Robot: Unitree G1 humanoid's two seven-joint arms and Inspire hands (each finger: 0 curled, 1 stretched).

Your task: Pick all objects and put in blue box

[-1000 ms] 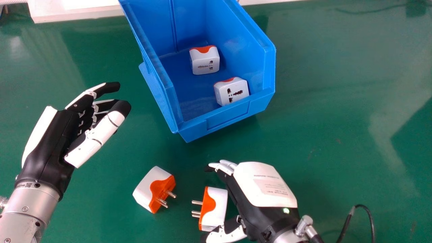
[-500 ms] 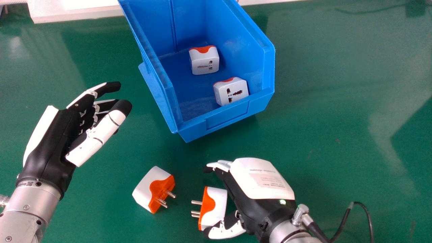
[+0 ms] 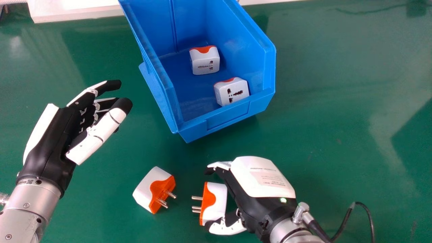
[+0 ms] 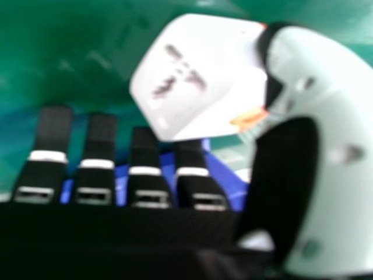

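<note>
Green table [image 3: 324, 145] | right hand [image 3: 251, 202] wide, thumb touching adapter [image 3: 219, 200] | second adapter [image 3: 150, 185] (prongs bared) near | blue box [image 3: 227, 118]

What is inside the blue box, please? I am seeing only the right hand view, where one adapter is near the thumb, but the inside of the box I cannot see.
Observer: In the head view, two white and orange adapters are in the blue box: the back adapter stands deeper in, and the front adapter is close to the low front wall.
Operator: Thank you. Besides the adapter near my thumb, is there any other one outside the box?
Observer: Yes, a loose adapter lies on the green table, to the left of the one by your right hand.
</note>
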